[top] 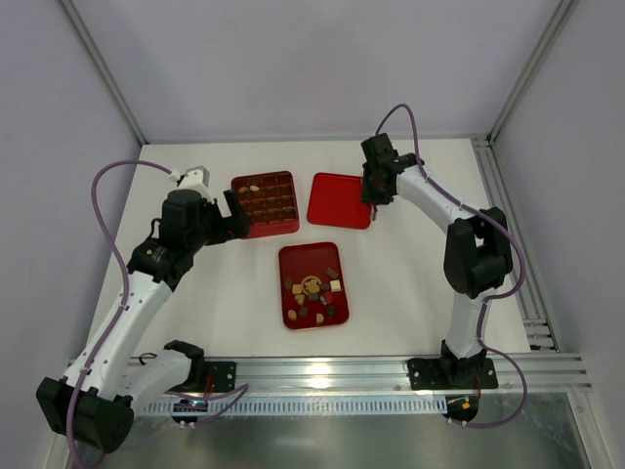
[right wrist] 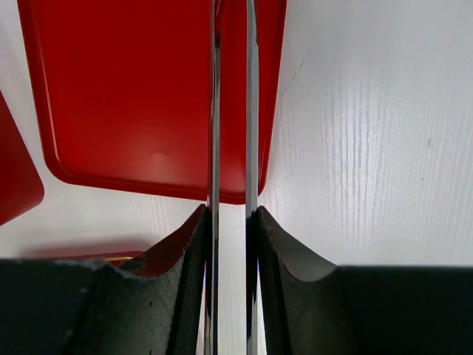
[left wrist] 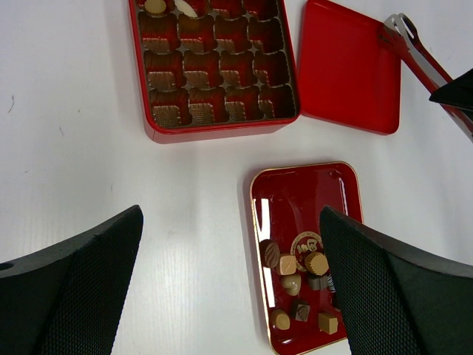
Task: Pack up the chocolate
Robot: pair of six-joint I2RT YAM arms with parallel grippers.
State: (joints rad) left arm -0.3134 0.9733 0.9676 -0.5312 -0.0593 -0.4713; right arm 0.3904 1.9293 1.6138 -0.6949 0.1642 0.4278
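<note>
The chocolate (left wrist: 288, 265) lay as a small heap of dark, tan and cream pieces at the near end of a shallow red tray (left wrist: 295, 200). Two or three more pieces already sat in the far row of the compartmented box (left wrist: 214, 132), while most of its cells stood empty. The left fingers (left wrist: 81, 288) were spread wide with nothing between them, high above the white surface (left wrist: 111, 148) beside the compartmented box's left side. The right fingers (right wrist: 177, 281) were pressed onto a pair of thin metal tweezers (right wrist: 215, 111), whose blades stood narrowly apart and reached out over the right edge of the flat lid (right wrist: 140, 89). Whether the tips touched the lid could not be told. The likeliest trouble lay in the heap itself: the pieces touched one another, so the tips coming down on one could shove its neighbours or tip one over the tray's low rim. A rounded piece would probably squirt from smooth blades if pinched off-centre, and a hard squeeze could mark it. The tweezers could also catch the lid as they swung off it and drag it against the box. Both arms reaching for the tray together might collide. No brand or wording could be read; a round printed emblem among the pieces was too small to make out.
</note>
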